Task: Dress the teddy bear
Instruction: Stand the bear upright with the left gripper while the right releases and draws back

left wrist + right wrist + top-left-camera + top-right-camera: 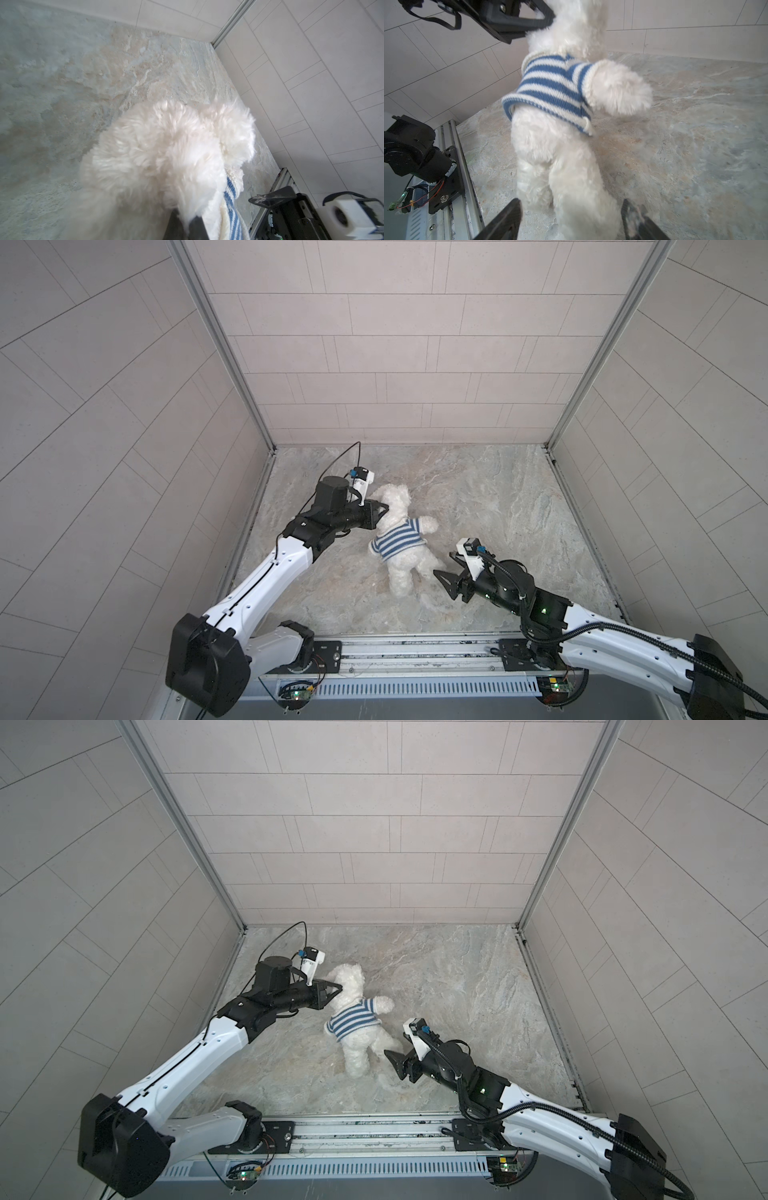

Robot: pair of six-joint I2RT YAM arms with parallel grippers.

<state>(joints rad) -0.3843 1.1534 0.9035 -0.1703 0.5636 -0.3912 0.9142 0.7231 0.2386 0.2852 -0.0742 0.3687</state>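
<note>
Shirt (399, 539) on the teddy bear (405, 572), table (498, 497) beneath

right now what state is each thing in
teddy bear: wearing the shirt, pinched at the head fur, back to the top views
striped shirt: on the torso, one arm out through a sleeve, other arm not seen
left claw: shut on the bear's fur
right claw: open, jaws either side of a leg

— What's in front of you?
— The teddy bear (556, 145), legs toward me, wearing the blue-and-white striped shirt (550, 87). My right gripper (570, 209) gapes wide, one leg lying between its jaws.
— And at its head?
— My left gripper (542, 20) pinches the fur there
</note>
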